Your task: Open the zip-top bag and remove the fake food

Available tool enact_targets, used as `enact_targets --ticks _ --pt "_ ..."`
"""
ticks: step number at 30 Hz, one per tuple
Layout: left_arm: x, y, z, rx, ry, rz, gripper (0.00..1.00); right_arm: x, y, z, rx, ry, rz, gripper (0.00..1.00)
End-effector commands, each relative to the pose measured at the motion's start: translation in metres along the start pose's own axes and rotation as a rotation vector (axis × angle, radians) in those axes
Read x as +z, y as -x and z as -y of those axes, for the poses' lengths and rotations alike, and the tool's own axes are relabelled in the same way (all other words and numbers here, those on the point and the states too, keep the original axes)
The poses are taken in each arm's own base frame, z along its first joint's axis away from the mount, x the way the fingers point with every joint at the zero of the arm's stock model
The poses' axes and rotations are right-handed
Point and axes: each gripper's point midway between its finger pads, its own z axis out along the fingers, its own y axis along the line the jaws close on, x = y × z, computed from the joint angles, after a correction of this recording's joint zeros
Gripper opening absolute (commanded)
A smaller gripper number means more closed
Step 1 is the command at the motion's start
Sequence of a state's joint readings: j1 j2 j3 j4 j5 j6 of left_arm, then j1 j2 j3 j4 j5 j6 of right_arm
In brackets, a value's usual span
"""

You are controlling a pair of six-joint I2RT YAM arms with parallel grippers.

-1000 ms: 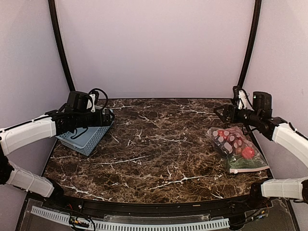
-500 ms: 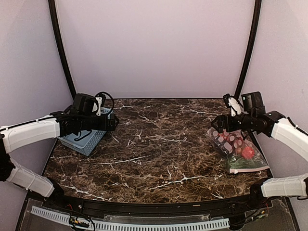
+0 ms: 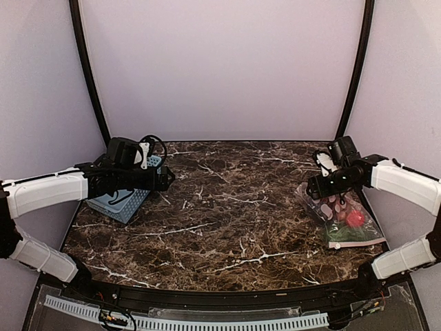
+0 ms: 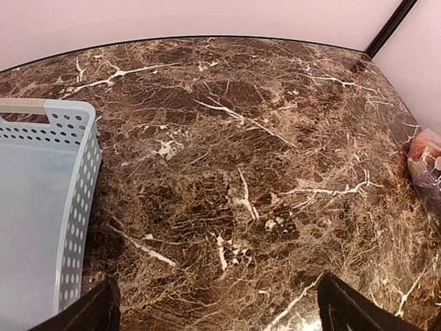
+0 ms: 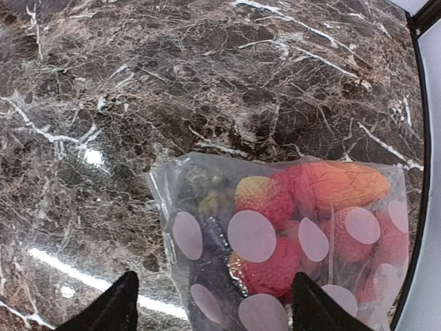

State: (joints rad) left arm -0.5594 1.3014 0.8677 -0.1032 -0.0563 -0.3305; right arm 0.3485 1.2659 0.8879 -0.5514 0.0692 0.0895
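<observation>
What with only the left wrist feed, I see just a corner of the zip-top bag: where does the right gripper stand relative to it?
Observer: The right gripper hovers over the far end of the zip-top bag, which lies by the right edge of the table.
Operator: Is it open?
Observer: Yes. In the right wrist view its fingers are spread wide above the bag.
Operator: Where is the zip?
Observer: The pale zip strip runs along the bag's near end, the end away from that gripper.
</observation>
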Motion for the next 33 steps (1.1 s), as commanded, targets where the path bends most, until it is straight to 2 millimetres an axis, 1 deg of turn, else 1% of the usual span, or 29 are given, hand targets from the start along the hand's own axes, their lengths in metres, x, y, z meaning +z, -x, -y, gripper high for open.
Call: enact_targets --ticks 1,3,9,11,12,13,14,15,17,19,20,21,22,23,24,25,26,27,31,32,33 --pt "0.003 -0.007 0.004 -0.009 -0.024 -0.01 0.99 0.0 0.013 0.014 -0.014 -0.098 0.008 0.65" --pt "0.002 -0.006 0.004 -0.011 -0.025 -0.008 0.99 0.005 0.01 0.017 -0.026 -0.122 -0.02 0.59" --pt "0.003 -0.006 0.006 -0.011 -0.032 -0.002 0.99 0.016 0.003 0.02 -0.05 -0.15 -0.073 0.37" --pt "0.004 -0.006 0.007 -0.01 -0.039 -0.005 0.99 0.018 0.004 0.019 -0.052 -0.145 -0.075 0.25" --pt "0.004 -0.006 0.009 -0.009 -0.049 -0.004 0.99 0.019 0.005 0.018 -0.053 -0.139 -0.074 0.18" --pt "0.004 -0.007 0.009 -0.009 -0.051 -0.005 0.99 0.02 0.006 0.017 -0.054 -0.135 -0.072 0.07" --pt "0.004 -0.006 0.009 -0.008 -0.053 -0.001 0.99 0.019 0.009 0.014 -0.055 -0.123 -0.065 0.0" --pt "0.004 -0.005 0.009 -0.008 -0.053 0.0 0.99 0.019 0.013 0.009 -0.059 -0.105 -0.055 0.0" --pt "0.003 -0.002 0.013 0.003 -0.064 0.019 0.99 0.017 0.023 -0.007 -0.07 -0.05 -0.024 0.0" --pt "0.0 -0.001 0.019 0.023 -0.081 0.038 0.99 0.014 0.037 -0.027 -0.072 0.024 0.025 0.0" --pt "-0.001 -0.002 0.024 0.039 -0.096 0.05 0.99 0.012 0.043 -0.038 -0.071 0.061 0.044 0.0" --pt "-0.002 0.003 0.028 0.052 -0.111 0.076 0.99 0.012 0.05 -0.048 -0.068 0.094 0.063 0.0" --pt "-0.003 -0.001 0.034 0.068 -0.127 0.077 0.99 0.012 0.057 -0.057 -0.059 0.123 0.075 0.0" --pt "-0.004 0.002 0.04 0.087 -0.144 0.101 0.99 0.014 0.063 -0.066 -0.061 0.146 0.087 0.0" --pt "-0.004 -0.004 0.048 0.109 -0.163 0.097 0.99 0.015 0.071 -0.076 -0.055 0.182 0.098 0.0" --pt "-0.005 -0.002 0.055 0.137 -0.183 0.12 0.99 0.018 0.077 -0.084 -0.05 0.209 0.102 0.0" --pt "-0.004 -0.01 0.064 0.164 -0.204 0.113 0.99 0.021 0.083 -0.093 -0.046 0.234 0.107 0.0" --pt "-0.003 -0.011 0.069 0.191 -0.215 0.117 0.99 0.027 0.092 -0.101 -0.043 0.255 0.111 0.0" --pt "-0.005 -0.026 0.102 0.323 -0.286 0.125 0.99 0.044 0.121 -0.133 -0.053 0.315 0.131 0.0" --pt "-0.009 -0.029 0.116 0.356 -0.316 0.149 0.99 0.049 0.127 -0.142 -0.053 0.33 0.133 0.0" --pt "-0.011 -0.037 0.125 0.399 -0.338 0.151 0.99 0.054 0.134 -0.148 -0.046 0.348 0.134 0.0"
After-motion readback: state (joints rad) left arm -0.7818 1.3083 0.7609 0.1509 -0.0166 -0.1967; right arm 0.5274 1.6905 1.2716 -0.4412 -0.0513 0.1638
